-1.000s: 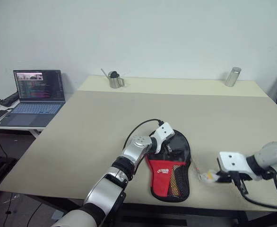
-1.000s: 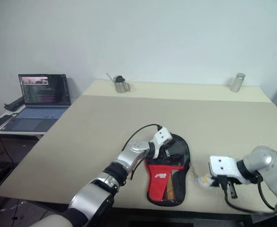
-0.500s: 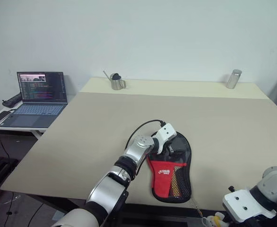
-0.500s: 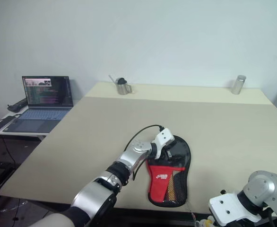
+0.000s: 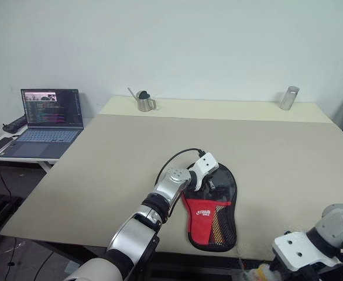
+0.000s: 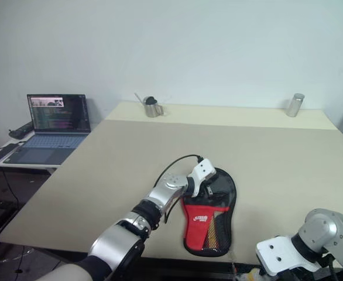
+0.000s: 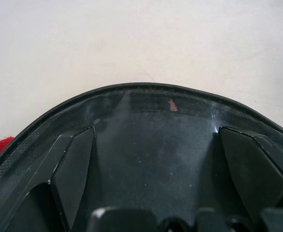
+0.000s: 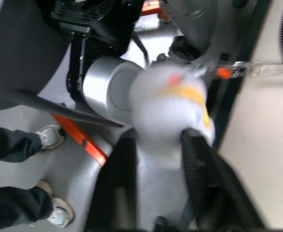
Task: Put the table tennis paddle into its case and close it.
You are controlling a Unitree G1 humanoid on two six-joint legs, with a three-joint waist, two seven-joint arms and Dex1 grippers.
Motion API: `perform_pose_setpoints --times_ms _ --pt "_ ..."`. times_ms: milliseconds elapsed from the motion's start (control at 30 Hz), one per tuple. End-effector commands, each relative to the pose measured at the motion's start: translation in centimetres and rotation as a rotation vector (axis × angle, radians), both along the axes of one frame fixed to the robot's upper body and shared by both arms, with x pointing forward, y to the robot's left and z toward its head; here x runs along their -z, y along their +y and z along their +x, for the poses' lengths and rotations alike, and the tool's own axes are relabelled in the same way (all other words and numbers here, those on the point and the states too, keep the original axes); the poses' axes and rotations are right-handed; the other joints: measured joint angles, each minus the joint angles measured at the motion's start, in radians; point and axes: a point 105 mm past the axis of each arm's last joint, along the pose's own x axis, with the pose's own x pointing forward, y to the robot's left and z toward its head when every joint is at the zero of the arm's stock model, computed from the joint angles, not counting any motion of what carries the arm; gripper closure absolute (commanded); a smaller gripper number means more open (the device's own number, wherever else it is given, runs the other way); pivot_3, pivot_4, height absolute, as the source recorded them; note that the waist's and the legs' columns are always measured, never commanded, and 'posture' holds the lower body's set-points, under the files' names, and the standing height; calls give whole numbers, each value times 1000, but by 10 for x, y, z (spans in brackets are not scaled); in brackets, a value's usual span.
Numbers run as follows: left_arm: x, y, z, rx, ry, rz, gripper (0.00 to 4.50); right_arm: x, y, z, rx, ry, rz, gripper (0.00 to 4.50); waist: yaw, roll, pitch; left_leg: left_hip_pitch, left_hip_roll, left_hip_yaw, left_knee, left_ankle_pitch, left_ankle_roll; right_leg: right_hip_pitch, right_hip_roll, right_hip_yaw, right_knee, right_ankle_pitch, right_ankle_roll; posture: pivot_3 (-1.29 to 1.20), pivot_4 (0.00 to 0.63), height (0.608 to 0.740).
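The case (image 5: pixel 203 225) lies flat near the front edge of the table (image 5: pixel 265 152). It is black fabric with a red lower panel, a white logo and a mesh pocket. The paddle is hidden; something tan shows through the mesh. My left gripper (image 5: pixel 209 186) rests open on the case's round black top (image 7: pixel 156 106), a finger on either side. My right gripper (image 8: pixel 158 137) hangs just past the table's front edge at the right. Its fingers (image 8: pixel 194 159) stand apart, and a blurred white-and-yellow charm (image 8: pixel 173 104) sits at their tips. A clear strap (image 8: pixel 262 69) runs from the charm toward the table.
A laptop (image 5: pixel 45 117) stands open on a low side table at the left. A metal pitcher (image 5: pixel 142 100) and a metal cylinder (image 5: pixel 288 97) stand along the far edge. A person's shoes (image 8: pixel 49 137) show on the floor beneath my right gripper.
My right gripper has pulled back from beside the case and moved past the table's front edge, taking the charm with it; its fingers have parted. The left arm has kept still.
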Motion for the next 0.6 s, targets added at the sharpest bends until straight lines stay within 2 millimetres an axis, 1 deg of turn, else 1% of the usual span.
perform_pose_setpoints --times_ms 33,133,200,267,333,400,433,467,500,567,600 --pt "46 23 -8 -53 108 137 0 -5 1 8 3 -35 -5 1859 -1 0 0 0 0 0 0 0 0 0 0 0 0 0 0 0 150 740" --pt "45 23 -8 -54 106 137 0 -9 0 14 13 -56 -9 819 -1 0 0 0 0 0 0 0 0 0 0 0 0 0 0 0 150 740" --pt "41 23 -7 -48 97 111 0 -16 3 22 33 -107 9 86 -2 0 0 0 0 0 0 0 0 0 0 0 0 0 0 0 150 740" --pt "33 22 -5 -41 79 73 0 -25 7 26 51 -128 31 39 -3 0 1 0 0 0 0 0 0 0 0 0 0 0 0 0 150 740" --pt "20 20 -4 -16 62 10 0 -39 13 34 89 -168 83 39 -4 0 2 0 0 0 0 0 0 0 0 0 0 0 0 0 150 740" --pt "-1 21 -2 12 77 -97 0 -64 20 53 168 -241 184 39 -10 3 6 0 1 0 -1 0 0 -1 0 0 0 0 0 0 150 740" --pt "-19 26 1 15 100 -176 0 -76 20 73 226 -286 243 39 -16 4 9 0 1 1 -1 0 0 -2 0 1 0 0 0 0 150 740" --pt "-33 30 3 27 108 -224 0 -85 19 88 270 -308 282 39 -23 3 12 0 1 1 -1 0 0 -2 1 2 1 0 0 0 150 740" --pt "-46 37 2 62 96 -245 0 -89 15 101 309 -315 308 39 -27 1 16 0 1 2 -1 0 0 -3 1 3 1 0 0 0 150 740" --pt "-64 51 -4 129 60 -235 0 -91 6 114 349 -305 329 39 -29 -1 18 -5 1 1 0 0 -1 -8 2 2 2 1 -1 0 150 740" --pt "-74 60 -7 155 44 -230 0 -91 -1 120 373 -306 328 39 -28 -1 18 -11 1 1 1 2 -4 -16 2 2 3 5 -7 0 150 740"
